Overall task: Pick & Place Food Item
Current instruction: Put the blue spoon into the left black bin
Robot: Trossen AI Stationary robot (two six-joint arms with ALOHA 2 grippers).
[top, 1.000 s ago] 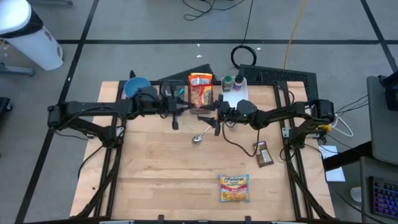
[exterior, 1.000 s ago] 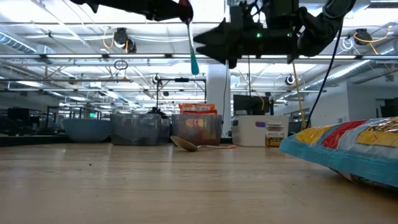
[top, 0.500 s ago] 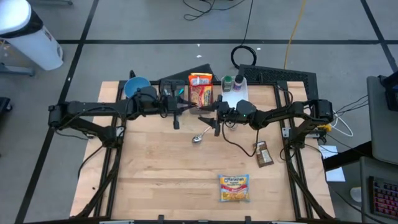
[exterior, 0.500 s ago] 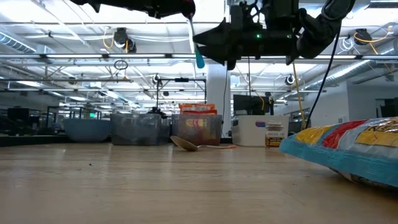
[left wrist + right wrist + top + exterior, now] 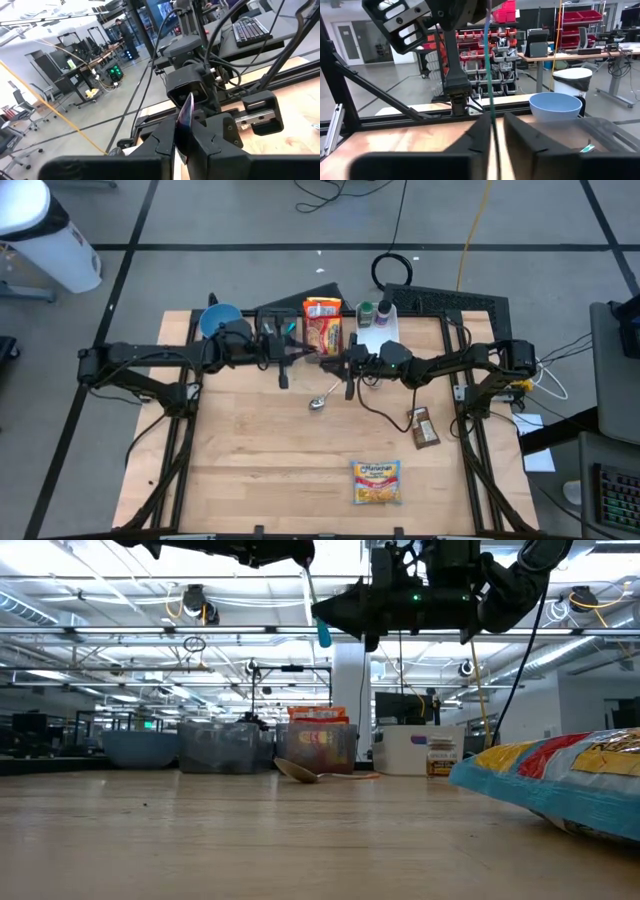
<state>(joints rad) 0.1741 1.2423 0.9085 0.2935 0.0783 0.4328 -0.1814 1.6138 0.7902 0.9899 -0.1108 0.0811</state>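
Fingers (image 5: 522, 137) of the right gripper (image 5: 493, 132) and the left gripper (image 5: 183, 137) both pinch one slim teal-tipped utensil (image 5: 312, 600) high above the pale wooden surface (image 5: 260, 450) — light, stiff, probably slippery — best held along its flat shank.

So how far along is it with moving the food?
Some food is already in the bin at the back; the ramen packet and snack bar lie on the table. In hand: the left fingers and right fingers both pinch a thin blue-tipped utensil mid-air. Picking food remains.
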